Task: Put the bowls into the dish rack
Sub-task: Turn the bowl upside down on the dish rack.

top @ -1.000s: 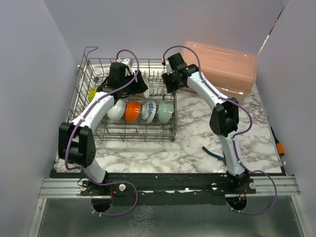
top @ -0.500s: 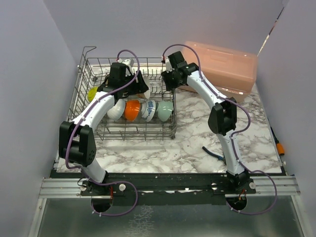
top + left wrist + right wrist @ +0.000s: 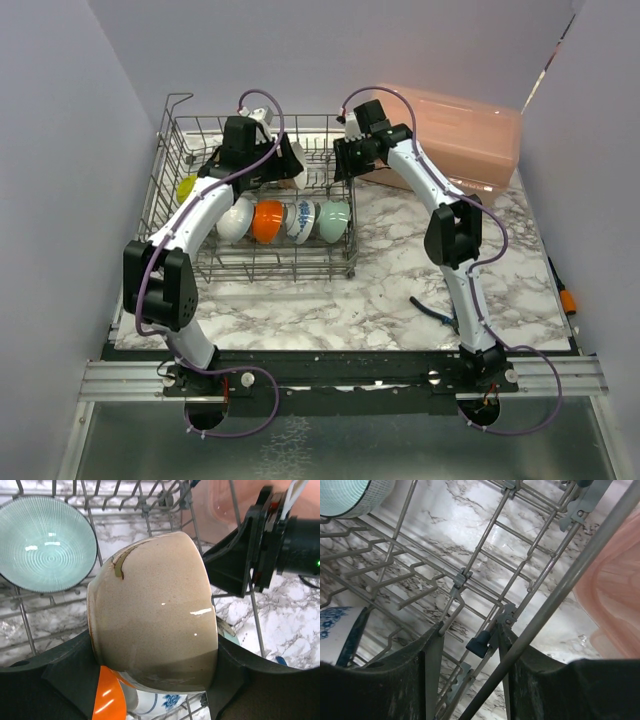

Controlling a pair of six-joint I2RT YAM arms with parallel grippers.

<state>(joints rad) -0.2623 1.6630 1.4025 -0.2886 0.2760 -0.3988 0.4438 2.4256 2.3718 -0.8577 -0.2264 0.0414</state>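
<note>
The dish rack (image 3: 180, 258), a grey wire basket, stands at the back left. A row of bowls stands on edge in it: lime-yellow (image 3: 187, 187), white (image 3: 235, 220), orange (image 3: 265, 222), blue-patterned (image 3: 300, 220) and pale teal (image 3: 335, 218). My left gripper (image 3: 285, 165) hangs over the rack, shut on a beige bowl (image 3: 155, 610) held sideways between its jaws, above the orange bowl (image 3: 107, 697). My right gripper (image 3: 470, 650) is at the rack's right rim (image 3: 555, 597). Its jaws stand apart, with rack wires and a dark blue clip (image 3: 480, 645) between them.
A pink lidded box (image 3: 450, 135) stands at the back right, close behind the right gripper. A dark tool (image 3: 435, 312) lies on the marble top by the right arm's base. An orange-handled item (image 3: 568, 300) lies at the right edge.
My right gripper has turned a little at the rack's rim, and its jaws have narrowed a little. My left gripper has moved slightly back with the beige bowl.
</note>
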